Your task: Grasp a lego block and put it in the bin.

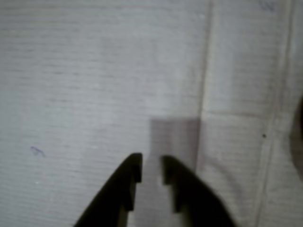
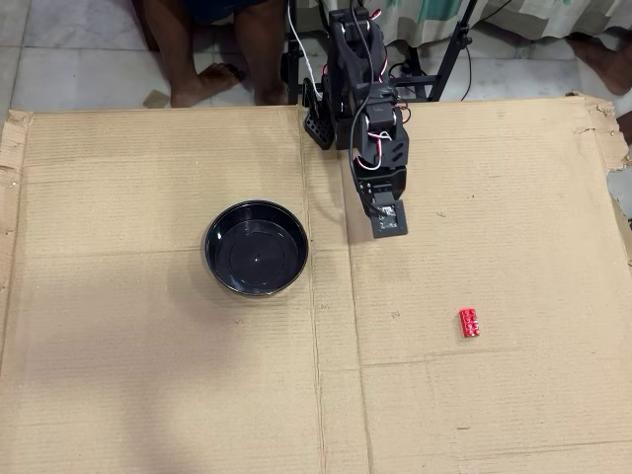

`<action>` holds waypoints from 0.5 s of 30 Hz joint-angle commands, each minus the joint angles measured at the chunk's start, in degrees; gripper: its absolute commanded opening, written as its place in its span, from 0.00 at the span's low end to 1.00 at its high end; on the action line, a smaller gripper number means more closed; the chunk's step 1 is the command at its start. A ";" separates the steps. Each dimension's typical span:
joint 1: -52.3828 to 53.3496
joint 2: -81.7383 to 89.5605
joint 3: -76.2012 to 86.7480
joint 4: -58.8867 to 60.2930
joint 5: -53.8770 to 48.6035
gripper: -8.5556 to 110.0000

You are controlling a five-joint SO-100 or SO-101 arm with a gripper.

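Observation:
The lego block [image 2: 469, 323] is a tiny red brick that lies on the cardboard at the lower right of the overhead view. It is out of the wrist view. The bin [image 2: 257, 259], a round black bowl, sits empty left of centre. My gripper [image 2: 388, 225] hangs over the cardboard between the two, right of the bin and up-left of the block, well apart from both. In the wrist view the dark fingers of the gripper [image 1: 152, 170] stand a narrow gap apart, with only bare cardboard between them.
A large creased cardboard sheet [image 2: 148, 375] covers the work area. The arm's base [image 2: 341, 59] stands at its top edge. A person's bare legs [image 2: 197, 59] and a stand's legs [image 2: 449, 49] are behind it. A dark curved shape [image 1: 299, 137] shows at the wrist view's right edge.

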 commanded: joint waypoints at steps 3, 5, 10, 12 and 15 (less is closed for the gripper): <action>-2.11 -3.60 -6.33 -0.97 0.35 0.23; -3.08 -5.71 -7.91 -0.97 0.35 0.24; -5.36 -11.60 -12.66 -0.97 0.44 0.24; -6.24 -13.89 -14.77 -0.97 0.44 0.24; -7.38 -17.84 -18.63 -0.97 0.44 0.24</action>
